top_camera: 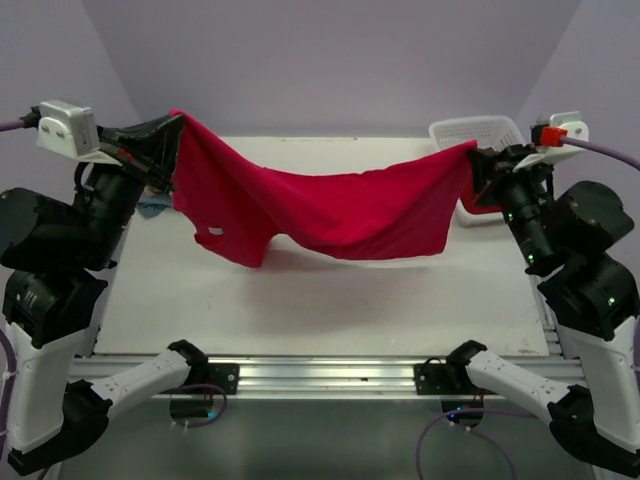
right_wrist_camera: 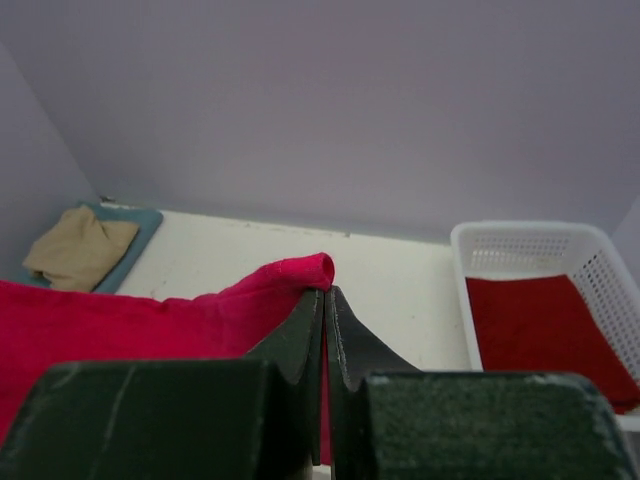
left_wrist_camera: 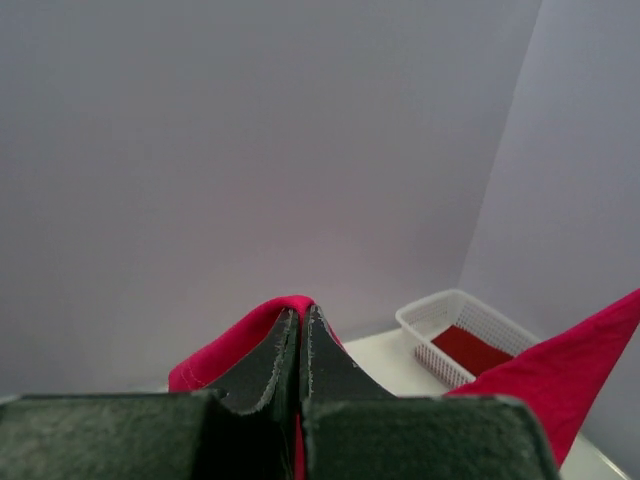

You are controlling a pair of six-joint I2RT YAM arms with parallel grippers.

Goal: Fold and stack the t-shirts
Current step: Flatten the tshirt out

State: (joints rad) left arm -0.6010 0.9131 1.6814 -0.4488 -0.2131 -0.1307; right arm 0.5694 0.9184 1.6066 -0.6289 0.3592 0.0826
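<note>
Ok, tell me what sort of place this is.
Probably a robot lab cell, not a home: plain lilac walls box in a white table edged by a metal rail, and the left claw and right claw hold a red t-shirt stretched between them.

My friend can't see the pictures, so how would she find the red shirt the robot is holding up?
Look above the white table: the red t-shirt hangs stretched in the air between the left hand and right hand. The other red shirt lies flat inside the white basket.
</note>
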